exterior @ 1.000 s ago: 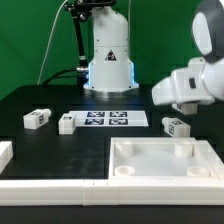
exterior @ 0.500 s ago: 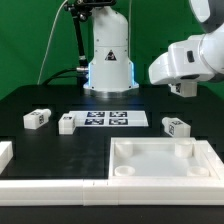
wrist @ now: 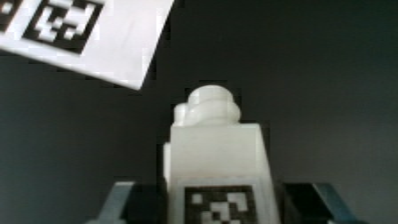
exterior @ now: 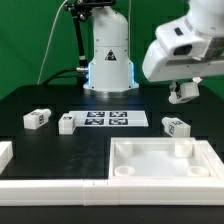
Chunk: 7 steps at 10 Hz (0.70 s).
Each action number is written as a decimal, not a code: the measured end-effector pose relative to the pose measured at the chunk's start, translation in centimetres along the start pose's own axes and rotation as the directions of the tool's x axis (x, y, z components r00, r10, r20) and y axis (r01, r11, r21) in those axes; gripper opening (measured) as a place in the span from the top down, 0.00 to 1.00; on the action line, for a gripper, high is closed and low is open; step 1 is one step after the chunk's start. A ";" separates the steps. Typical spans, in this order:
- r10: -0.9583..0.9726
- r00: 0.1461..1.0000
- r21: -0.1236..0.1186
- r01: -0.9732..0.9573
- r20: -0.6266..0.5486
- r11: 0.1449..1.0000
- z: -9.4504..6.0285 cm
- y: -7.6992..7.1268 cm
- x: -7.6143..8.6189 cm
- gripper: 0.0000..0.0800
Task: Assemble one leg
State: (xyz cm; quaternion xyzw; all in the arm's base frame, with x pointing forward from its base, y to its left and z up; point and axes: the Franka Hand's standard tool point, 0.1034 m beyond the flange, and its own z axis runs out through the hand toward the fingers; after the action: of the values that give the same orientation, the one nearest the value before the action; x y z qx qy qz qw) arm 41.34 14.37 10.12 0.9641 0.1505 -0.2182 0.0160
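At the exterior view's left, the first loose leg [exterior: 37, 118] and the second loose leg [exterior: 67, 123] lie on the desk [exterior: 30, 95], the second just beside the marker board [exterior: 105, 118]. Toward the right, the third loose leg [exterior: 177, 126] rests near the square panel [exterior: 160, 178]. Above it, the gripper [exterior: 182, 92] is clenched on the held leg [wrist: 217, 150], clear of the desk. Pickup looks done; carrying the held leg to the panel and fixing it there is left.
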 end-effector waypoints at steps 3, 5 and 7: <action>-0.014 0.959 -0.018 0.009 -0.282 1.000 -0.8 0.2 0.0 0.64; -0.014 0.907 -0.019 0.007 -0.421 1.000 -0.8 0.3 0.4 0.64; -0.025 0.823 -0.023 0.015 -0.568 1.000 -2.8 2.3 2.4 0.64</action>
State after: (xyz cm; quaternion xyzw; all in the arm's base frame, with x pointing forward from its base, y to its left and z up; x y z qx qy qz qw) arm 45.23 13.15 11.54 0.9835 0.1606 0.0797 -0.0234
